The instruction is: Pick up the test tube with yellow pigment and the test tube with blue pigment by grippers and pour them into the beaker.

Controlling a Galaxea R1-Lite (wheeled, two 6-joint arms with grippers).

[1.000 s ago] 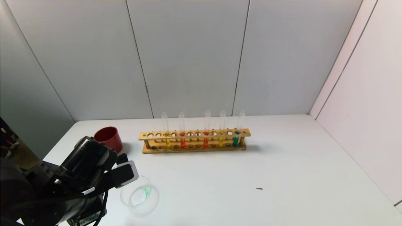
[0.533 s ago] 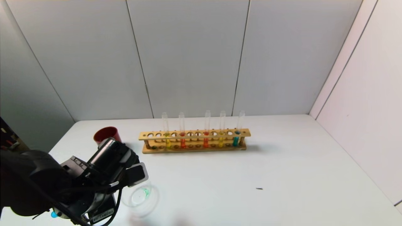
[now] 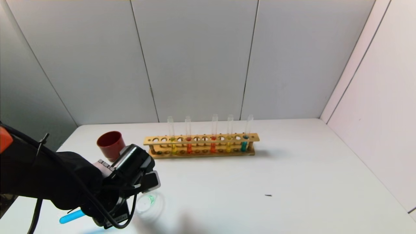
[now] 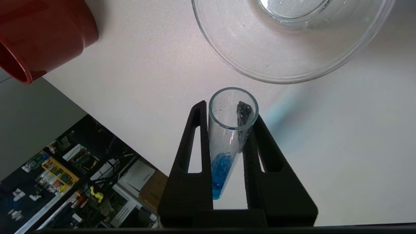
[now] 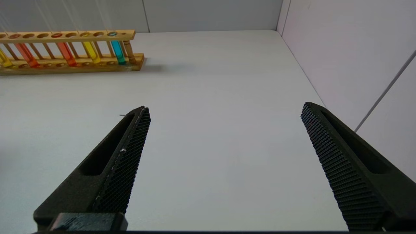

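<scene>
Table (image 3: 292,169), white, walled by grey panels, carrying everything. Left gripper (image 4: 227,110) low over the near-left part of it, clamped on the test tube with blue pigment (image 4: 227,143): tube pinched between the two black fingers (image 4: 191,162), mouth out past the fingertips and pointing towards the beaker (image 4: 292,70), just short of its rim and not over it. Tube tilted near level (in the head view its blue end (image 3: 72,216) sticks out behind the wrist, towards the near table edge). Blue liquid pooled at the tube's closed end, droplets on the glass near the mouth.

Wooden rack (image 3: 201,144) well apart at the back, holding five upright tubes: yellow, orange-red, orange-red, the test tube with yellow pigment (image 3: 229,143) fourth from the robot's left, and a teal-blue one (image 3: 244,143) at the right end; other holes open. Red cup (image 3: 111,145) left of the rack, just behind the left wrist, contents not visible. Beaker clear, with a green tint at its base (image 3: 149,198), partly hidden by the gripper in the head view.

Right gripper (image 5: 224,143) held low over bare table on the right, fingers wide apart, gripping nothing, rack far ahead of it. Small dark speck (image 3: 268,195) on the table, right of centre
</scene>
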